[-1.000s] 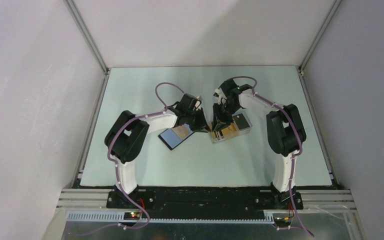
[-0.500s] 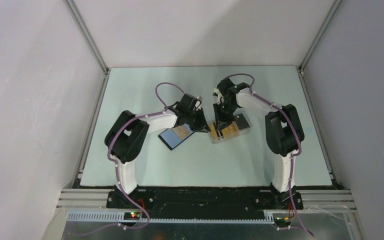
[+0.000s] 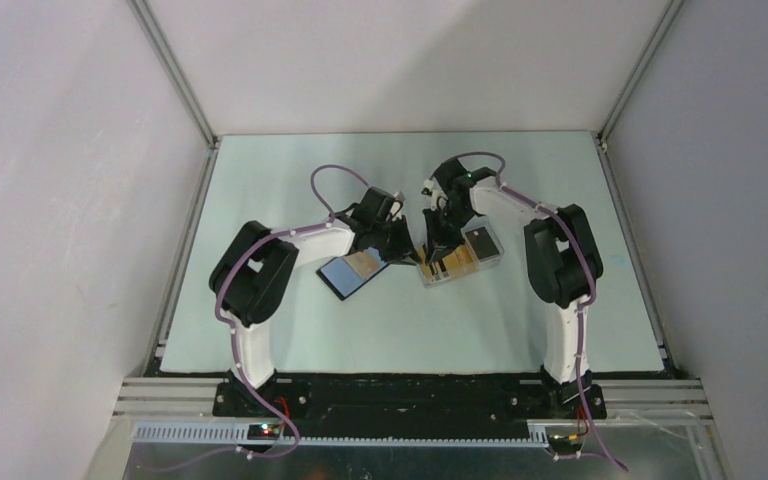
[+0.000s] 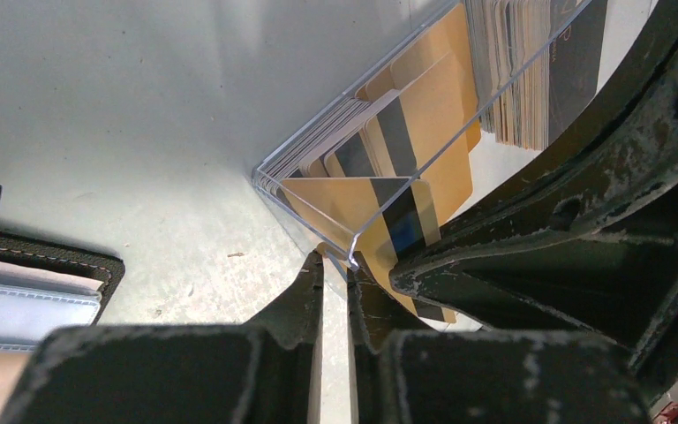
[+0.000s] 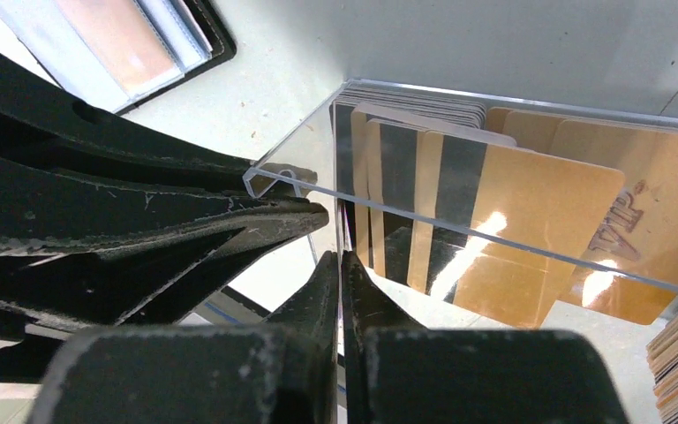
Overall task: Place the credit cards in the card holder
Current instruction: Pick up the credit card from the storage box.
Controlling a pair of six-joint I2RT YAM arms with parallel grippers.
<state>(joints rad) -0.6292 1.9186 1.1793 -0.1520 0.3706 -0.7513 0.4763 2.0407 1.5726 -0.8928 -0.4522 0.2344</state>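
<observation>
A clear tray (image 3: 492,262) in the middle of the table holds the credit cards (image 3: 446,264), orange-yellow with black stripes. The card holder (image 3: 350,272) lies open to its left, blue lining up. My left gripper (image 4: 335,262) is shut on the tray's corner wall (image 4: 318,146), with the cards (image 4: 406,132) just behind it. My right gripper (image 5: 340,258) is shut at the tray's left end, in front of the leaning cards (image 5: 512,203). A thin edge runs in between its tips; what it is does not show. The two grippers (image 3: 405,258) (image 3: 430,252) nearly touch.
A further stack of cards (image 4: 521,71) lies flat in the tray's far part. The card holder's stitched edge (image 4: 44,265) lies close to my left fingers. Grey walls and metal rails (image 3: 185,230) bound the table.
My right gripper's jaws have closed and that arm has edged slightly left at the tray's end. The left arm, tray and card holder have stayed put.
</observation>
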